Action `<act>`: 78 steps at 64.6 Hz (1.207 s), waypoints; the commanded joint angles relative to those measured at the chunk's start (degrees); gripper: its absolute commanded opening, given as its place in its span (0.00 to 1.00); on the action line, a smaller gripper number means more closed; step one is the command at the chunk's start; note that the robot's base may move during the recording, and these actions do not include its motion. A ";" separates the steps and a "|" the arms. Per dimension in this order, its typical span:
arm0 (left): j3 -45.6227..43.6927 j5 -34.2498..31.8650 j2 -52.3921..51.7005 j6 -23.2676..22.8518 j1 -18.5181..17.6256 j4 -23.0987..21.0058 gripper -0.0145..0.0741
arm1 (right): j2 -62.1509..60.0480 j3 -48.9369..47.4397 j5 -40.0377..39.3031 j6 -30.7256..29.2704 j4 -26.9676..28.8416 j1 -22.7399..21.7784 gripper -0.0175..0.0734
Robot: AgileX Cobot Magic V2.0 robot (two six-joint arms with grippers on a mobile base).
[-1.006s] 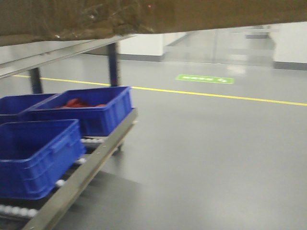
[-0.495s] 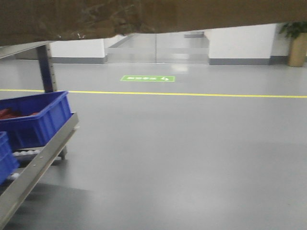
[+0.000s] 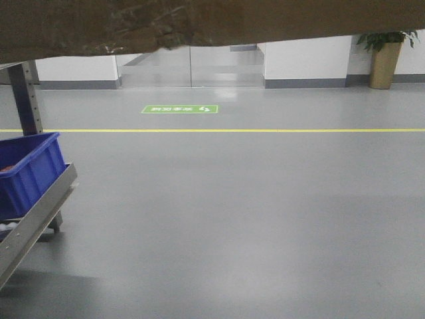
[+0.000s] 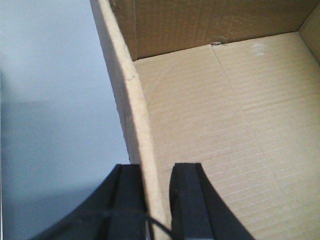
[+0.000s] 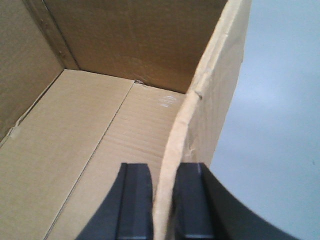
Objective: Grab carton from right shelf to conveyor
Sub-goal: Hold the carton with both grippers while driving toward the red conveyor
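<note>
Carton (image 4: pixel 134 95) gripped at both side walls
Your left gripper (image 4: pixel 152 175) pinches its left wall, one finger inside and one outside; your right gripper (image 5: pixel 164 175) clamps the right wall likewise (that edge bows). In the front view the carton's underside spans the top, above grey floor (image 3: pixel 252 219); a blue bin (image 3: pixel 26 169) sits far left.

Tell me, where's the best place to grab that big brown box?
By its thin side walls, from above. The carton is open on top, so each wall's rim slips between the jaws, one inside, one outside. That is how the left gripper and right gripper pinch opposite walls now.
</note>
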 commanded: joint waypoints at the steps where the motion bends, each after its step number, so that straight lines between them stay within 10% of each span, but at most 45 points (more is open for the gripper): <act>1: -0.51 -2.99 -0.24 0.19 -0.75 -3.84 0.15 | -0.32 -0.21 -5.05 -1.28 3.40 0.33 0.12; 78: -0.51 -2.99 -0.24 0.19 -0.75 -3.43 0.15 | -0.32 -0.21 -7.42 -1.28 3.40 0.33 0.12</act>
